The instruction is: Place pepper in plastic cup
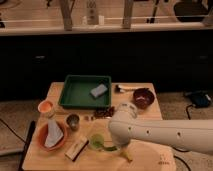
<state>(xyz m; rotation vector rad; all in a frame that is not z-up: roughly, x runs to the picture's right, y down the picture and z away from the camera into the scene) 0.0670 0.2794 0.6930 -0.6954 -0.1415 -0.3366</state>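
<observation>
At bench [56, 95] front: gripper [120, 148] low beside plastic cup [96, 142], mostly under arm, open or closed unclear. Pepper [108, 146] at cup rim; drop-in seemingly pending.

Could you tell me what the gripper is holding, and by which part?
The pepper; by which part cannot be told: the gripper, down beside the plastic cup, is mostly hidden under the arm.

Dim rm. Wood table [56, 94] at ctr; dark low wall [100, 55] at 12 o'clock, pale ledge [150, 26] w/ posts [66, 15] above; grey floor [15, 112] at 9.
</observation>
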